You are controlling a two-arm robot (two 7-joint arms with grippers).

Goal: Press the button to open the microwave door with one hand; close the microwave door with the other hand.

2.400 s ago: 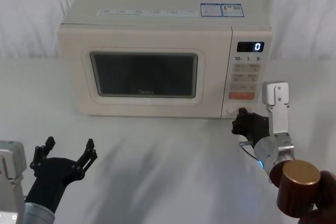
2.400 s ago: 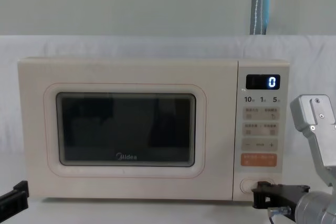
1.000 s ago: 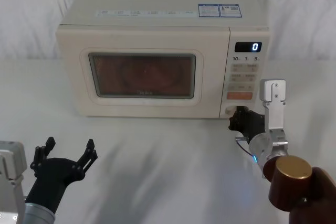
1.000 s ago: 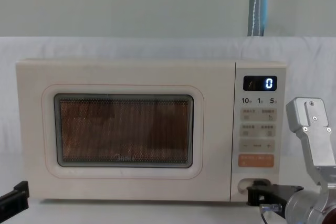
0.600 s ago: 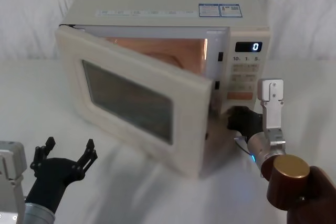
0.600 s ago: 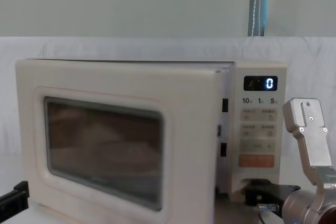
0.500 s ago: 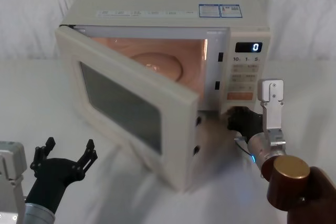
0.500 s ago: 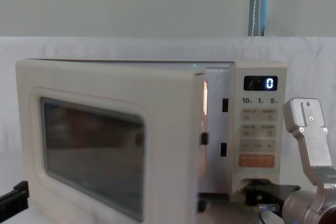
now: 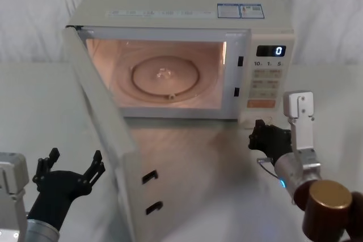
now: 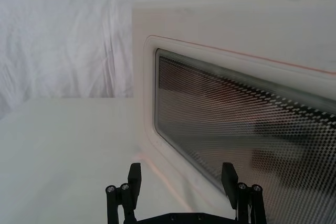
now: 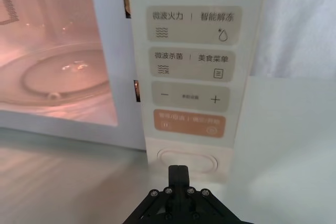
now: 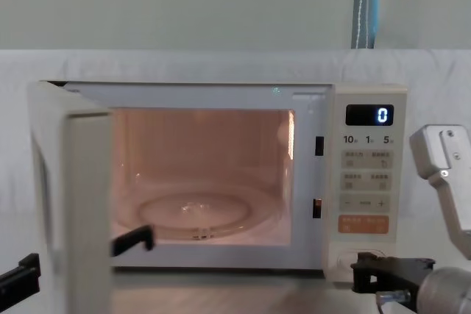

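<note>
Cream-white, the microwave door [image 9: 108,140] stands swung wide toward the robot's left, the right gripper [image 11: 178,170] pinched together, empty, just before the button [image 11: 187,160], while the left gripper [image 10: 181,179] waits spread, holding nothing.

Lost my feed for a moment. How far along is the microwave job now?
Opening looks done: the microwave door stands swung wide, cavity lit. The right gripper sits shut just in front of the button, apparently not pressing. Closing is left: the left gripper waits open, low, on the door's outer side.
</note>
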